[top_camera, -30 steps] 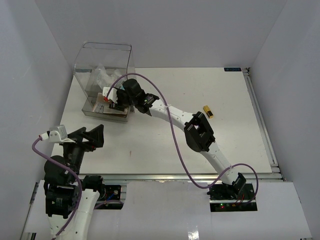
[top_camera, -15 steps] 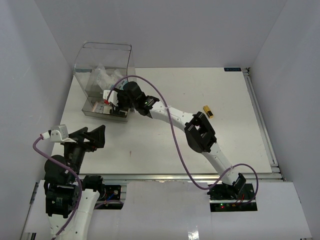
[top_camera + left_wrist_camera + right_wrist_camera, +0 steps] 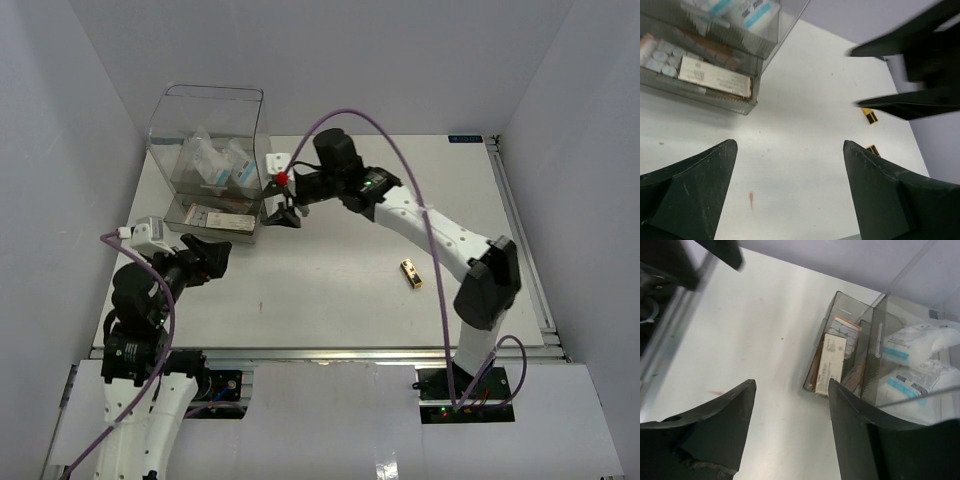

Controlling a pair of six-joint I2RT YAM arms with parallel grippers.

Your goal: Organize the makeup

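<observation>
Hovering beside clear box (image 3: 213,91), upper left: right gripper (image 3: 284,211) apart, empty | left gripper (image 3: 214,256) wide apart, empty | risk: clipping box wall; gold tube (image 3: 411,272), lower centre-right, rolling if pinched off-centre

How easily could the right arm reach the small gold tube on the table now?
Probably yes. The gold tube lies near another gold item on bare table, nothing over it. The right gripper is open and empty beside the clear box, so the arm need only fold back.
</observation>
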